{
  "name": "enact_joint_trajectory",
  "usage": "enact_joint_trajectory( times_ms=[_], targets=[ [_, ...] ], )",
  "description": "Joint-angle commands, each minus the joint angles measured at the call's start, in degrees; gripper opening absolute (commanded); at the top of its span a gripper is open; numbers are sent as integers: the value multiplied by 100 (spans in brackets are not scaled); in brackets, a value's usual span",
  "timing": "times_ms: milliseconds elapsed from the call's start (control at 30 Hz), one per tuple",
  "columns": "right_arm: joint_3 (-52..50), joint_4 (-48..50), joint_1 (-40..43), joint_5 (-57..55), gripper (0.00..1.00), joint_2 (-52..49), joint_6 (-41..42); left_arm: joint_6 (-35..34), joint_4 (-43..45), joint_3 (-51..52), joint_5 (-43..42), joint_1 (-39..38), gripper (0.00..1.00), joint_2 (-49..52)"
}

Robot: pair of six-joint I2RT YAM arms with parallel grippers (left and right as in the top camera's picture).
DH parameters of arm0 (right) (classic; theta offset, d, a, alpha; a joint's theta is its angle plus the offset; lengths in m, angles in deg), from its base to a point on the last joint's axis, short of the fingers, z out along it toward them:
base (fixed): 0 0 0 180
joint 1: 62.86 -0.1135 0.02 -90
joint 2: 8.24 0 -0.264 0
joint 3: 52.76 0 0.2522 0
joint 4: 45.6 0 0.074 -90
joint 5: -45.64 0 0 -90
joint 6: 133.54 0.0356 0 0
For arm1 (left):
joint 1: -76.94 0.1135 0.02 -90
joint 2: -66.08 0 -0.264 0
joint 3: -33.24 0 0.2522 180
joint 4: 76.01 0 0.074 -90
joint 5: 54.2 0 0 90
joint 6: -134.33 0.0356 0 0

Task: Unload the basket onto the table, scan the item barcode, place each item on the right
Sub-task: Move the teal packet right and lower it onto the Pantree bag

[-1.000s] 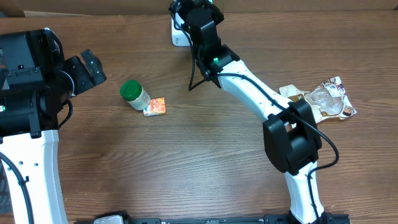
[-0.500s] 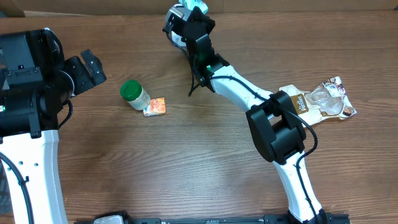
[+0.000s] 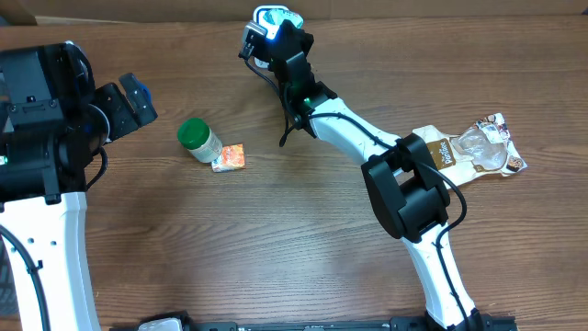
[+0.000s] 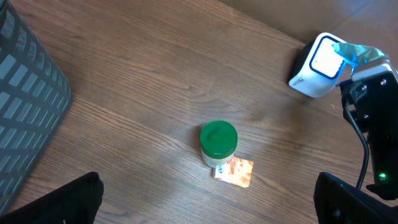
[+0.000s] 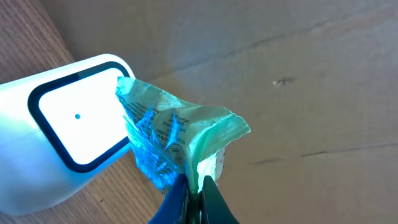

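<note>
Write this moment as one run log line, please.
right gripper: shut on packet, in front of scanner | left gripper: open, empty | bottle, orange pouch: on table

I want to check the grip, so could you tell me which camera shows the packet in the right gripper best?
The right wrist view: the crumpled green packet sits large and close, pinched by the right gripper before the scanner. Overhead shows only a pale scrap; the left wrist view, a small bluish sliver.
</note>
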Motion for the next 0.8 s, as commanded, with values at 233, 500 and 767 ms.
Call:
enact_joint_trajectory(
  times_ms=[233,500,767],
  targets=[
    [72,339,-28,-125,4,0,-240,46,7,7,39,24,100,24],
    [72,337,-61,-127,4,44,-197,46,4,7,39,24,100,24],
    [72,-238,-160,-125,4,691,1368,46,7,7,39,24,99,24]
  ],
)
